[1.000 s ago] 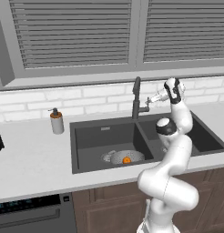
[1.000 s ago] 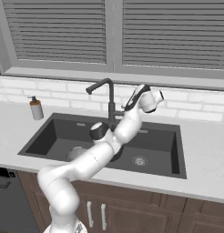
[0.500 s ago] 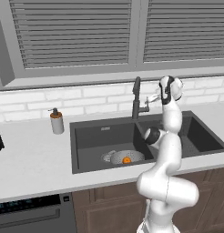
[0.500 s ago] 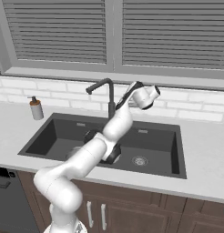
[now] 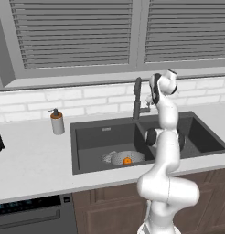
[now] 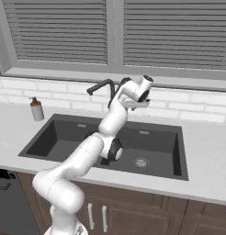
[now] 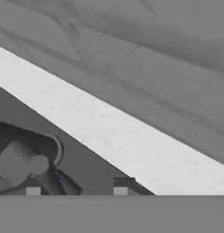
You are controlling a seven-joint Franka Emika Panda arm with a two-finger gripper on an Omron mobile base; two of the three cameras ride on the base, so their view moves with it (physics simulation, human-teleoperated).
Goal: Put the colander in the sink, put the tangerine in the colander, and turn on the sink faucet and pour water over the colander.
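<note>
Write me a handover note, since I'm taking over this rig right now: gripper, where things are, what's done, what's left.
Gripper: up beside the faucet, near its base; whether it is open or shut cannot be made out.
Colander: in the left basin of the sink.
Tangerine: inside the colander.
Done: colander and fruit are placed.
Left: no water can be seen running; work the faucet lever and get water over the colander.

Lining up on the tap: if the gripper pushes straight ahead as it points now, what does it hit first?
Likely the sink faucet lever, just ahead of the gripper; depth is unclear, and the counter lies close behind.
</note>
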